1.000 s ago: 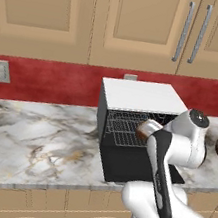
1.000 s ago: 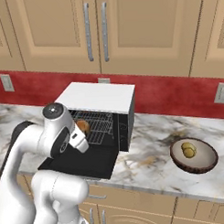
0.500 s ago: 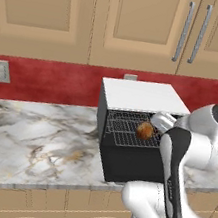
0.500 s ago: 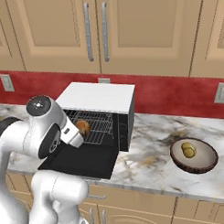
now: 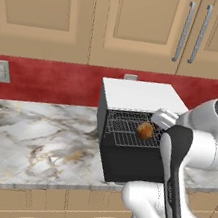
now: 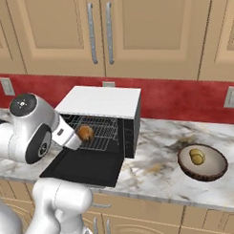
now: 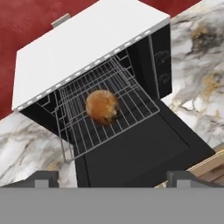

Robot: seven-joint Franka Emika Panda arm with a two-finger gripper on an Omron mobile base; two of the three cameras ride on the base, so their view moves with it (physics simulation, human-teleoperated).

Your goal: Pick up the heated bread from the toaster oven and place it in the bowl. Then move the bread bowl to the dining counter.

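Observation:
The heated bread (image 7: 102,107) lies on the wire rack of the toaster oven (image 7: 87,46), whose black door (image 7: 144,151) hangs down flat. My gripper (image 7: 111,180) hovers above and in front of the rack, open, its fingertips (image 7: 42,177) far apart with nothing between them. From the base, the bread (image 5: 144,131) sits just left of my hand, and the gripper (image 6: 74,139) is close beside the roll (image 6: 84,134) without holding it. The dark-brown bowl (image 6: 214,170) stands on the counter right of the oven, with two small yellowish lumps in it. The dining counter is out of view.
The oven stands on a marble counter (image 5: 34,143) backed by a red wall (image 5: 50,78) with wooden cabinets (image 5: 137,19) above. Wall outlets (image 5: 1,70) sit left and right. My own arm (image 5: 175,178) rises in front of the oven door.
My arm has swung and the hand has drawn back from the rack. The bread stays where it was on the rack.

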